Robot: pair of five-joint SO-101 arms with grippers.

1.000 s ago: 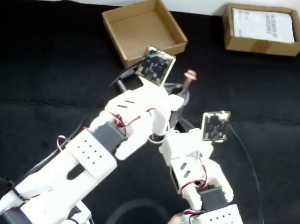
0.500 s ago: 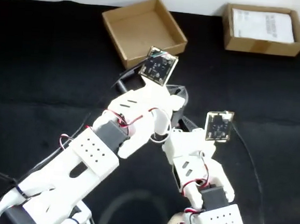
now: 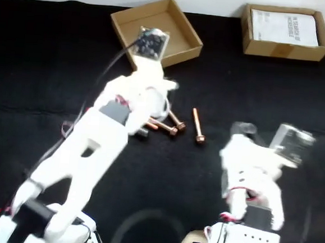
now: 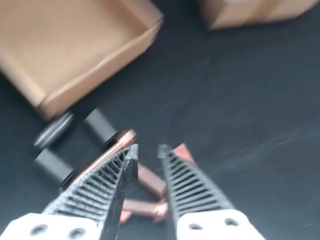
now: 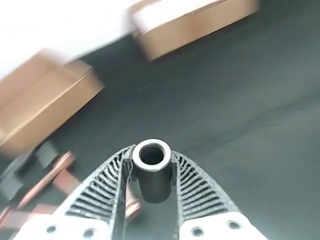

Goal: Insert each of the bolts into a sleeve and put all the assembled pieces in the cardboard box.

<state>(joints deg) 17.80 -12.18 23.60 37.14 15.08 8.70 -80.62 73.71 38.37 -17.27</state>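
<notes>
With no assembled piece visible in the cardboard box (image 3: 178, 27), bolts (image 3: 197, 124) lay loose near it beneath the slightly parted, empty left gripper (image 4: 148, 150), while the right gripper (image 5: 151, 152) clasped one sleeve (image 5: 151, 172) farther from the box.

Lit brightly and evenly from overhead; glares off the white right arm (image 3: 251, 171), leaves scarcely any shadow on the black table (image 3: 43, 61), glints dully on the sleeve (image 5: 151, 175).
</notes>
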